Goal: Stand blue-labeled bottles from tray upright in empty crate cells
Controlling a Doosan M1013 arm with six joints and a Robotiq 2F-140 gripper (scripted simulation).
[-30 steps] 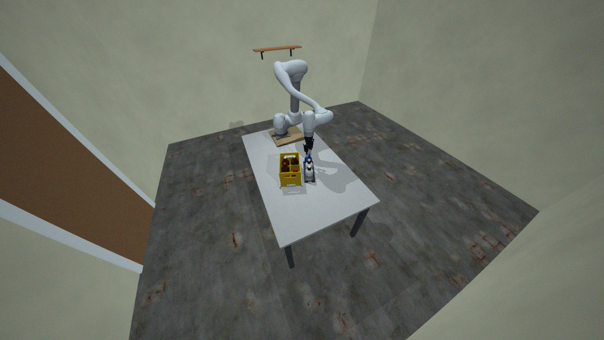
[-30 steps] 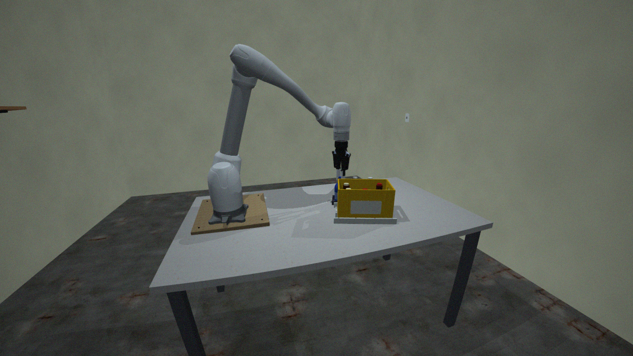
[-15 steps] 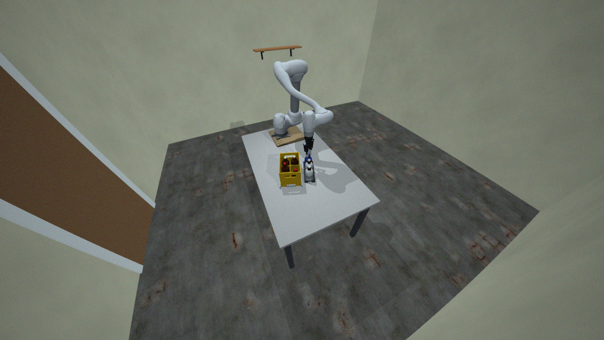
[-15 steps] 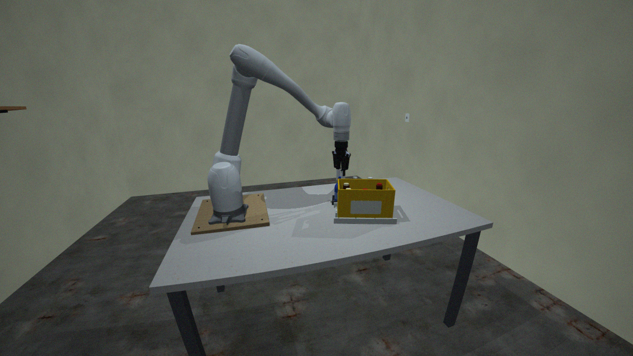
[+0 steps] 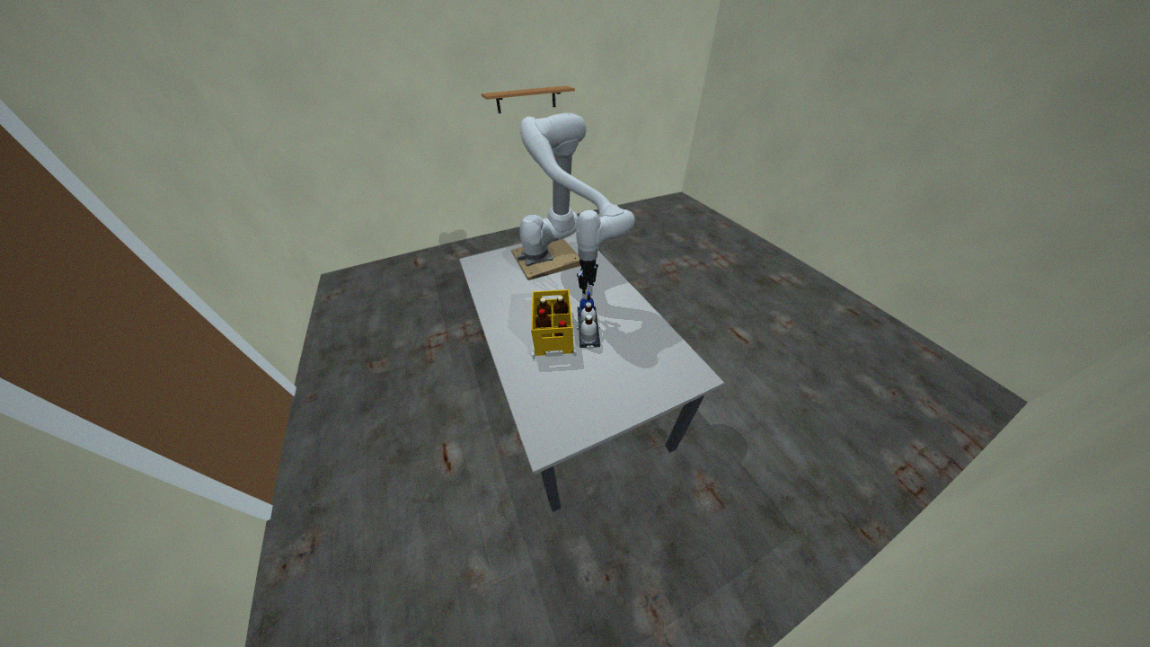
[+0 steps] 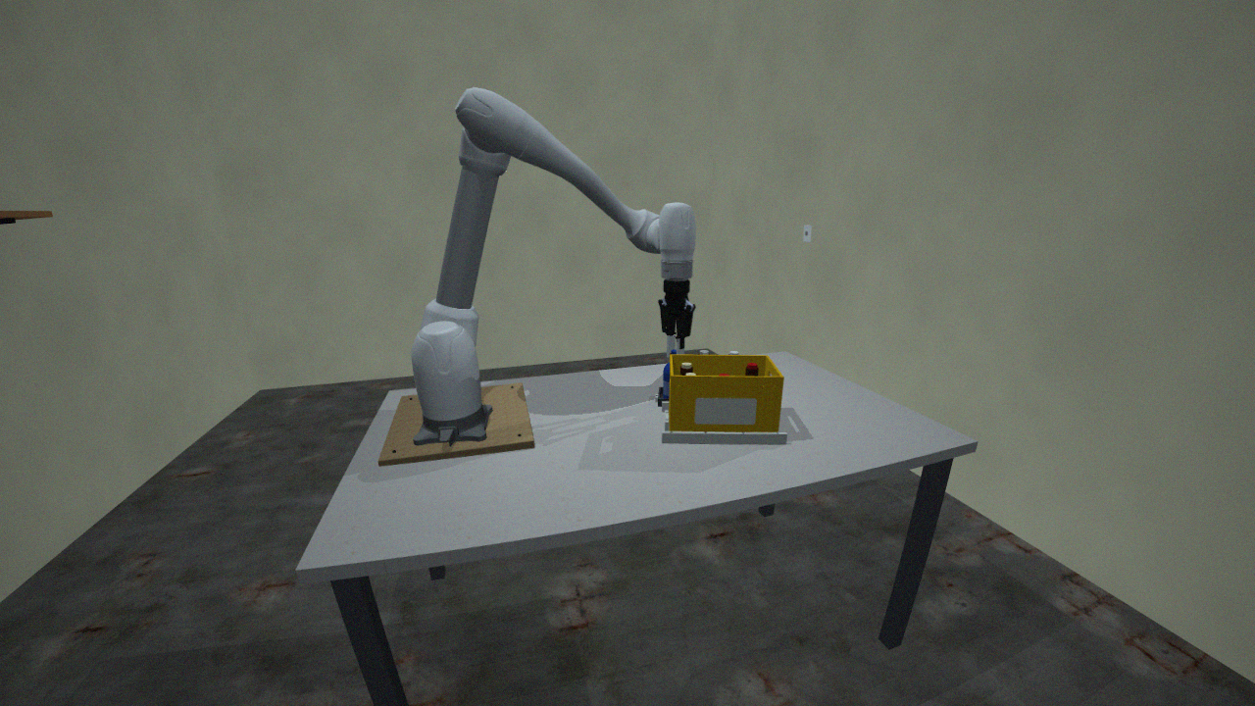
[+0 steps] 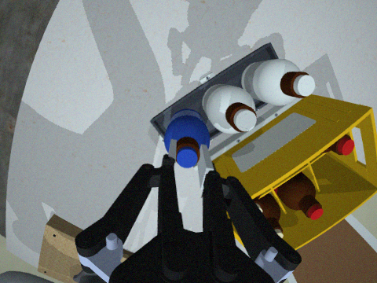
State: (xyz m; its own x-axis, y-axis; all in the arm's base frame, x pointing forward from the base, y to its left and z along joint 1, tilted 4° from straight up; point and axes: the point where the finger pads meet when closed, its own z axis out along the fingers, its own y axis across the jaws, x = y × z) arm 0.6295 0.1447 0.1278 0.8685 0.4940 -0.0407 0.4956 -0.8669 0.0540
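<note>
At centre frame my gripper (image 7: 187, 151) is clamped on the neck of the blue-labeled bottle (image 7: 187, 134), which stands at the tray's (image 7: 166, 119) near end beside the yellow crate (image 7: 272, 144), so lifting and placing remain.

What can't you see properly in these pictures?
- Top view: bottle labels too small to read.
- Exterior view: tray bottles mostly hidden behind the yellow crate.
- Wrist view: the gripper covers one crate cell; the blue-labeled bottle hides its own base.
</note>
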